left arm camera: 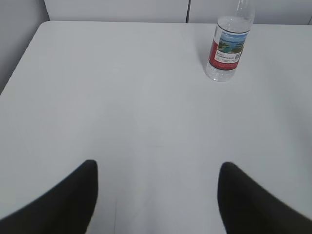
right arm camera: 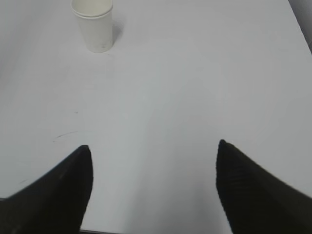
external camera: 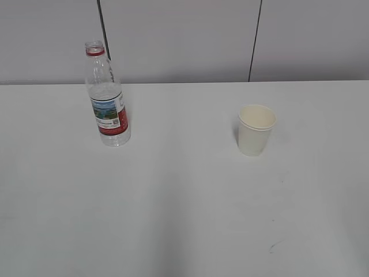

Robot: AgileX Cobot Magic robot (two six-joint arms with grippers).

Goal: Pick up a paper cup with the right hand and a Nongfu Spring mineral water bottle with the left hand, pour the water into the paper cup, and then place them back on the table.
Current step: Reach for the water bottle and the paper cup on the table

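Observation:
The Nongfu Spring bottle (external camera: 107, 95) stands upright on the white table (external camera: 173, 202) at the back left, uncapped, with a red neck ring and a red-and-white label. It also shows in the left wrist view (left arm camera: 228, 44), far ahead and right of my left gripper (left arm camera: 158, 168), which is open and empty. The cream-white paper cup (external camera: 256, 129) stands upright and looks empty at the right. It also shows in the right wrist view (right arm camera: 93, 24), far ahead and left of my right gripper (right arm camera: 153, 148), which is open and empty. Neither arm shows in the exterior view.
A grey panelled wall (external camera: 184, 40) rises behind the table's far edge. Small dark scuff marks (external camera: 275, 247) lie on the table near the front right. The table's near edge shows under the right gripper (right arm camera: 146, 232).

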